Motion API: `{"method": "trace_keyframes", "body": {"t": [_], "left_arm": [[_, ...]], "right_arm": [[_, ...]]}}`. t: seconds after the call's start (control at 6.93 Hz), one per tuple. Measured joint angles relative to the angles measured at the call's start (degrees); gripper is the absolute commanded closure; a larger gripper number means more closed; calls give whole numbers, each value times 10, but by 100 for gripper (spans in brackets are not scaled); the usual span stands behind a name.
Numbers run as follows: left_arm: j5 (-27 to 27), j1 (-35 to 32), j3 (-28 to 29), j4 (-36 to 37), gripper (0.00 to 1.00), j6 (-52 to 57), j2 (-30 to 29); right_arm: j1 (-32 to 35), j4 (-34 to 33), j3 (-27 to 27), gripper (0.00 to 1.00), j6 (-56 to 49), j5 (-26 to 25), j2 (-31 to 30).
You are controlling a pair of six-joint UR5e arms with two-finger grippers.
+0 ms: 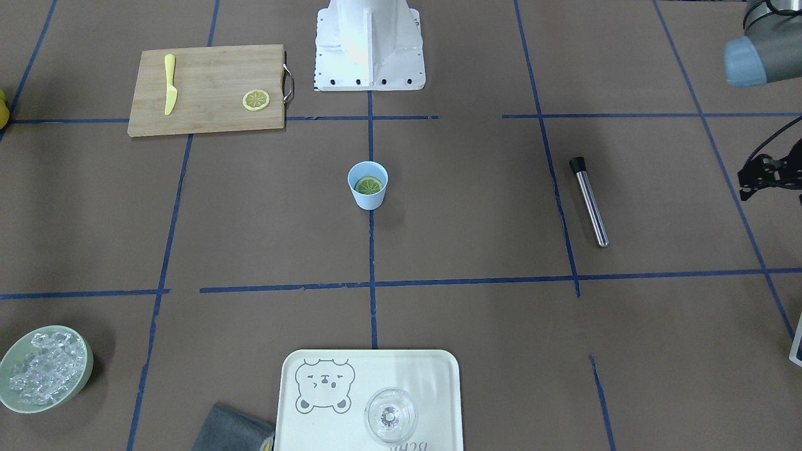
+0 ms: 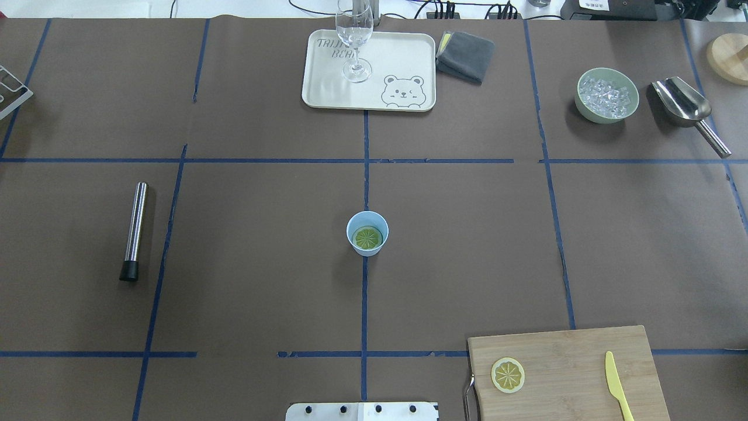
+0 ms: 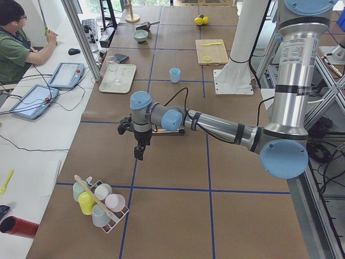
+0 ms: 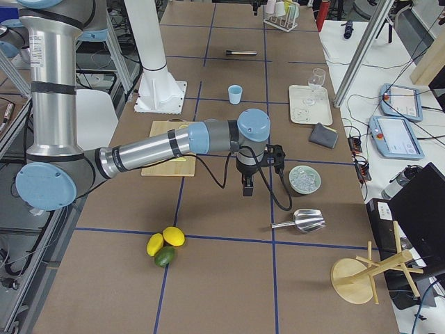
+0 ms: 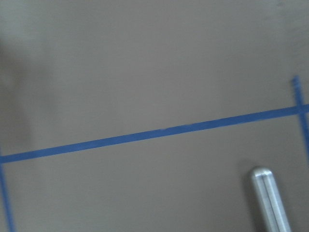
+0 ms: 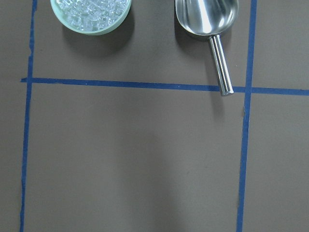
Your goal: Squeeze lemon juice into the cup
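- So, the lemon [image 2: 367, 237] lies flat inside the cup [image 1: 368, 200]. The cup stands upright mid-counter [image 2: 245, 263], so I'd call the drop done.
- If the twin slice [image 2: 508, 375] on the cutting board [image 2: 572, 362], near right, has to follow, I'd pinch it by the rim and carry it level. Let go only when it's dead over the cup's mouth. It's narrower than the mouth, so it should fit.
- The left tool [image 3: 139, 155] hangs pointing straight down over bare counter out on the left. It's near the steel bar [image 2: 135, 228] and well apart from the cup, with the arm stretched low. Released or clenched? Can't tell.
- The right tool [image 4: 247, 192] points down too. It hovers out right, between the board and the ice bowl [image 4: 304, 179]. Can't tell its state either.
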Motion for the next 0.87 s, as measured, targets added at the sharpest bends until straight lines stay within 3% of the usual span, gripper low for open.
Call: {"method": "trace_keyframes", "body": {"t": [0.43,0.87], "left_arm": [[0,-105,20,38,0,144,32],[-19,-138,6,105,0,162,44]], "right_arm": [[11,3,-1,0,-1,15,-21],[12,4,1,0,0,18,-28]]}}
